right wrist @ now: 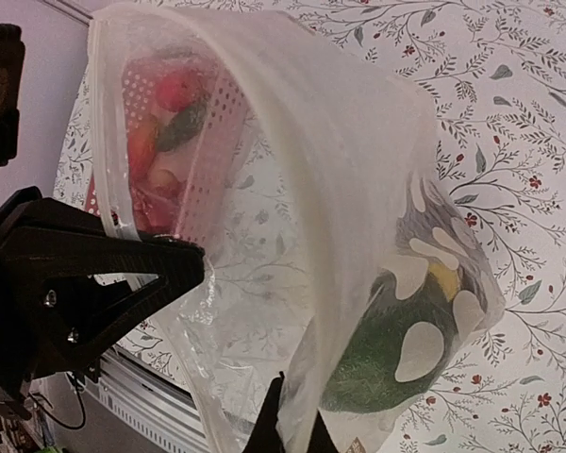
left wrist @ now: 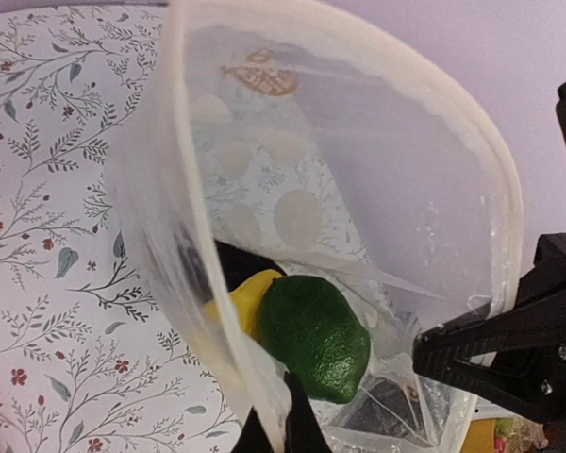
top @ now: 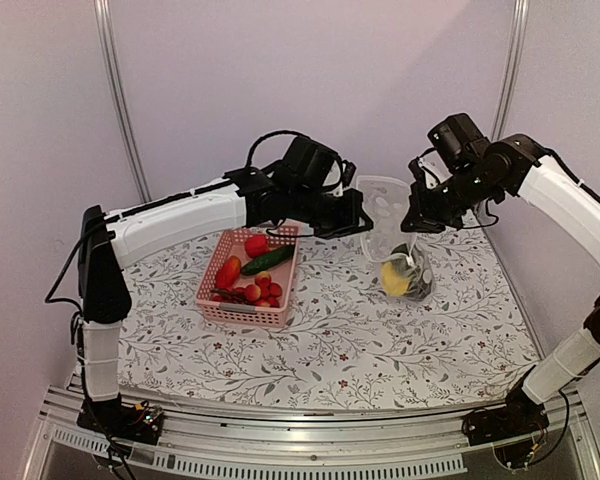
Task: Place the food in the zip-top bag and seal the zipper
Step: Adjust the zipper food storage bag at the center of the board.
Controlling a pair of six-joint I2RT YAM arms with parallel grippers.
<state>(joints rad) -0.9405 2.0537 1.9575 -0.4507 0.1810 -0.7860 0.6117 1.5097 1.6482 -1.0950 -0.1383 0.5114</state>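
The clear dotted zip-top bag [top: 384,206] hangs upright between my two grippers with its mouth open. My left gripper [top: 360,222] is shut on the bag's left rim [left wrist: 285,396]. My right gripper [top: 412,220] is shut on the right rim [right wrist: 285,406]. A green lime [left wrist: 313,335], a yellow fruit [left wrist: 241,297] and a dark item lie at the bag's bottom [top: 394,279]. The zipper strip [left wrist: 184,189] runs unsealed round the mouth. A red tomato [top: 256,244], a green cucumber [top: 268,260], a red-orange pepper [top: 228,271] and small red pieces lie in the pink basket [top: 212,298].
The pink basket stands left of the bag on the floral tablecloth [top: 360,340]. It also shows through the bag in the right wrist view [right wrist: 179,142]. White walls and two metal posts close in the back and sides.
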